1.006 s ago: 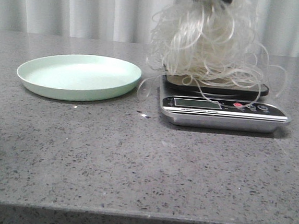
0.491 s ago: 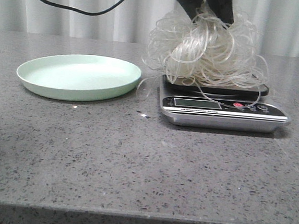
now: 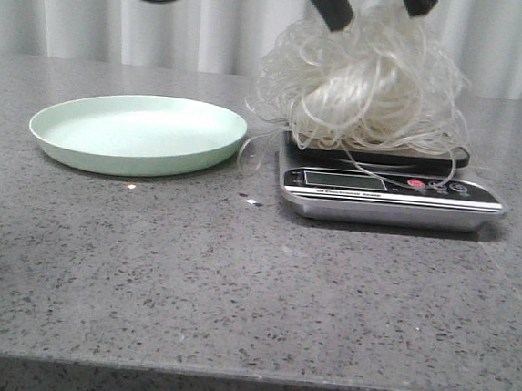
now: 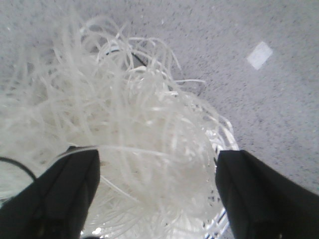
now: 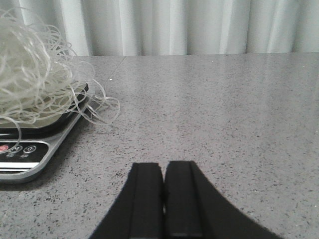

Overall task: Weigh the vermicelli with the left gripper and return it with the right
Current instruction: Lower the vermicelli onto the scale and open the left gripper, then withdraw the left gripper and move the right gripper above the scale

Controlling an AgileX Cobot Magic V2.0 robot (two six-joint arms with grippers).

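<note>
The left gripper [image 3: 378, 6] hangs just above the scale, its two black fingers [image 4: 65, 194] spread wide on either side of the top of the vermicelli [image 3: 366, 90], with nothing pinched between them. The tangle sits heaped on the scale's [image 3: 389, 193] dark weighing platform [image 3: 379, 154], loose loops spilling over the platform's edges and a few strands trailing down toward the tabletop [image 3: 236, 276] on the plate side (the left wrist view shows little but pale strands filling the gap between the fingers). The scale's display is too small to read; a red button shows beside it.

The right gripper [image 5: 163, 199] sits low over the grey speckled tabletop, off to the scale's right, its fingers pressed together with nothing between them. From its camera the vermicelli and one corner of the scale appear at the side.

A pale green plate [image 3: 138, 134] rests on the table just left of the scale, apart from it, with no noodles on it.
</note>
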